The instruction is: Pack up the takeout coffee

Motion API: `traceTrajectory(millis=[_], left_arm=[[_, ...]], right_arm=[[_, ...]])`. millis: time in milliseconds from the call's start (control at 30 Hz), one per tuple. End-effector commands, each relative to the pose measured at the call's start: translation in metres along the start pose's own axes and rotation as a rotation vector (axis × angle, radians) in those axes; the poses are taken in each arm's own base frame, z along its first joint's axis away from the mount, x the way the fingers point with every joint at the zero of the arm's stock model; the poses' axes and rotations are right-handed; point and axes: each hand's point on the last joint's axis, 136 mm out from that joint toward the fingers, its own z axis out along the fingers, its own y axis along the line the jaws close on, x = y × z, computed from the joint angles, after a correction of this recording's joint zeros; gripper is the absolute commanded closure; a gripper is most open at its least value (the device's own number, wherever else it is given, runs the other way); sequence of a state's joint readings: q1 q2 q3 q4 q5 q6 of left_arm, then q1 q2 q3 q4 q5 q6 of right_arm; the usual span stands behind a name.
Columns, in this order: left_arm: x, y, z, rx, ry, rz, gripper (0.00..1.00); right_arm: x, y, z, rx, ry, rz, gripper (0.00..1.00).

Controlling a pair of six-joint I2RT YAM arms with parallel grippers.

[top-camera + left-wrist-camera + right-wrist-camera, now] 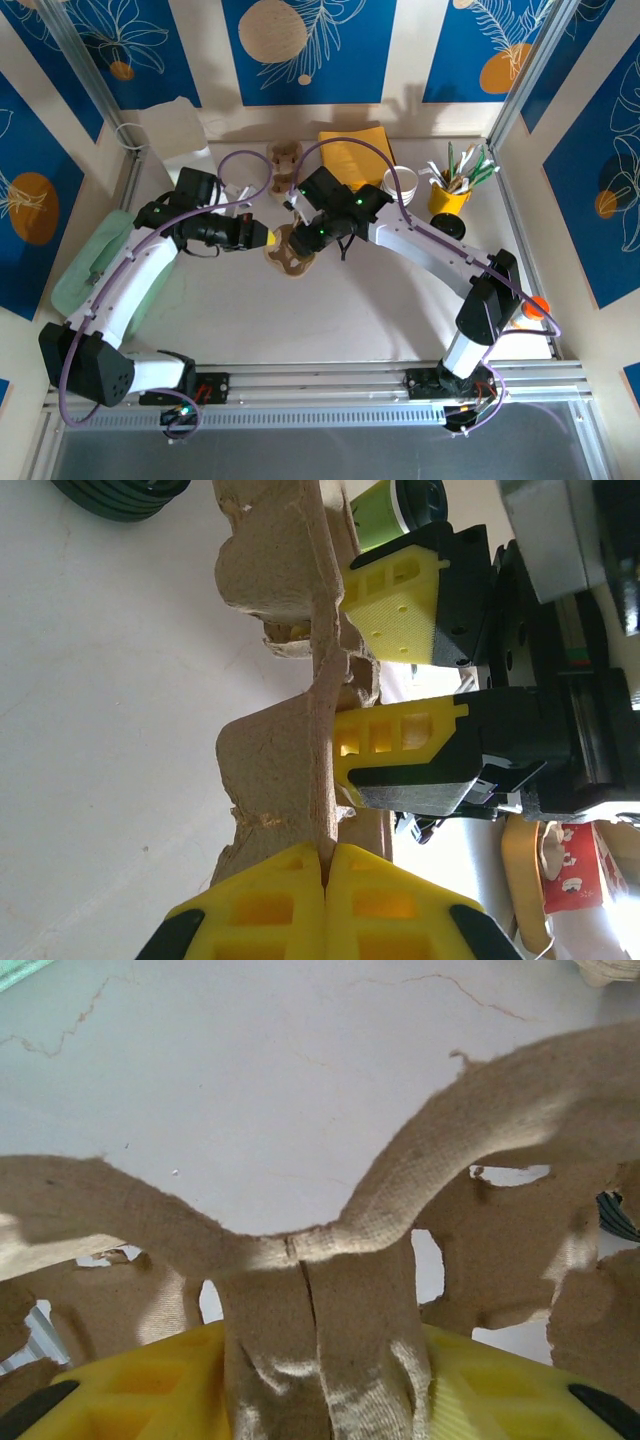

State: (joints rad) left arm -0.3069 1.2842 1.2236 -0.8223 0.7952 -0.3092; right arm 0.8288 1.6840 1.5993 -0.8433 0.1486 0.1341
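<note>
Two arms: left arm and right arm extended inward from the near edge, meeting at mid-table over the pulp carrier.
Left gripper: jaws fully closed, pinching the carrier's thin edge wall between its yellow pads.
Right gripper: jaws part-way apart, astride the carrier's central rib. Whether the pads pressed on the rib could not be determined.
Carrier wells: empty as far as visible. The carrier was lifted off the table.
Takeout coffee: upright at the far right of the table, just beside the yellow cutlery holder, well apart from both grippers.
Far edge: second carrier and yellow napkins, neither touched.
Completed: judged to be nothing beyond taking hold of the carrier and lifting it; no cup was loaded.
Remaining: carrier to be set ready, cup to be fetched from the far right and seated in a well.
</note>
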Motion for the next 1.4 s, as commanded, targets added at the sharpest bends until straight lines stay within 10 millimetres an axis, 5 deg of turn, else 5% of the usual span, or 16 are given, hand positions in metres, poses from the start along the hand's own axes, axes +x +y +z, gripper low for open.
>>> traceTrajectory(millis=[0,100,233,367,633,967,1133,1367], left_arm=[[-0.004,-0.003,0.000,0.022,-0.009,0.002,1.00],[-0.008,-0.003,0.000,0.022,-0.015,0.002,0.97],[-0.015,-0.001,-0.003,-0.015,-0.041,0.005,0.73],[-0.028,0.004,-0.015,-0.088,-0.087,0.001,0.63],[-0.074,0.026,-0.075,-0.321,-0.289,-0.054,0.56],[-0.134,0.098,-0.199,-0.870,-0.591,-0.149,0.47],[-0.163,0.133,-0.230,-0.967,-0.622,-0.222,0.46],[-0.190,0.178,-0.241,-1.019,-0.587,-0.311,0.45]], right_arm=[[0.003,-0.002,-0.007,-0.014,-0.006,0.019,0.57],[0.005,-0.005,-0.007,-0.008,-0.003,0.018,0.59],[0.008,-0.011,-0.007,0.007,0.009,0.023,0.61],[0.014,-0.018,-0.005,0.019,0.026,0.032,0.61],[0.023,-0.022,-0.007,0.024,0.039,0.039,0.63],[0.034,-0.021,-0.008,0.016,0.063,0.043,0.63],[0.039,-0.020,-0.013,0.015,0.061,0.042,0.64],[0.043,-0.021,-0.019,0.015,0.061,0.040,0.64]])
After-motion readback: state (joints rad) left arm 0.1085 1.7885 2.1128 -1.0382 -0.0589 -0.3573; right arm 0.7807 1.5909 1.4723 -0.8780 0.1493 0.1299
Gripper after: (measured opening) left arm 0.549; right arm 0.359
